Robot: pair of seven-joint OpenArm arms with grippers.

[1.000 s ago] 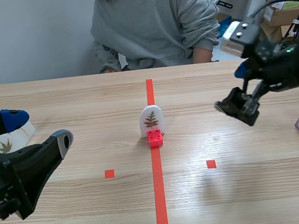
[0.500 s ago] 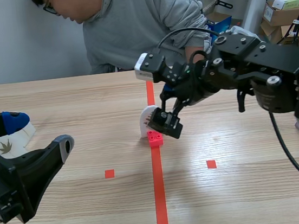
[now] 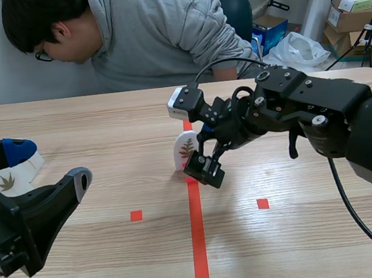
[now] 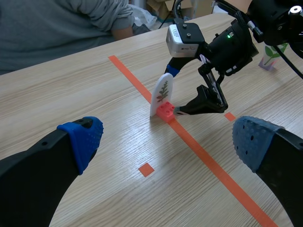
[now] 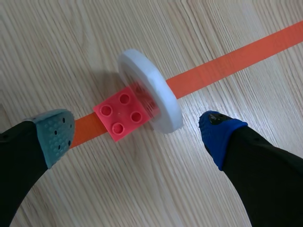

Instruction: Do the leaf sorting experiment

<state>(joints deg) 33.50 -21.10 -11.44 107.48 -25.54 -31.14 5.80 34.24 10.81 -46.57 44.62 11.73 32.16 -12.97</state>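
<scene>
Three leaf cards show clearly, and none carries lettering, only a printed leaf. The first leaf card (image 3: 186, 148) (image 4: 163, 93) (image 5: 152, 97) is a white arched plaque with a dark feathery sprig. It stands upright in a red brick (image 4: 165, 112) (image 5: 124, 113) with four studs on top, on the single orange-red tape line (image 3: 198, 246) that runs down the middle of the table (image 3: 120, 269). The right gripper (image 3: 203, 171) (image 4: 202, 107) (image 5: 137, 135) hangs just over this card with its fingers spread wide. One pad is on the brick's side and the other on the plaque's side, neither touching, so it holds nothing. The second leaf card (image 3: 5, 179), white with a brown star-shaped leaf, lies at the table's left edge beside the left gripper (image 3: 48, 163) (image 4: 169, 139). That gripper is raised near the robot, well apart from the middle card, with its fingers wide and nothing between them. The third leaf card (image 4: 271, 51) bears a green leaf on a lilac base and stands far off beyond the right arm. Two small orange-red squares (image 3: 136, 215) (image 3: 262, 203) lie one on each side of the line. One person (image 3: 153, 34) in a grey hooded top leans in across the table. Behind, a cardboard box (image 3: 357, 4) carries print too small to read.
</scene>
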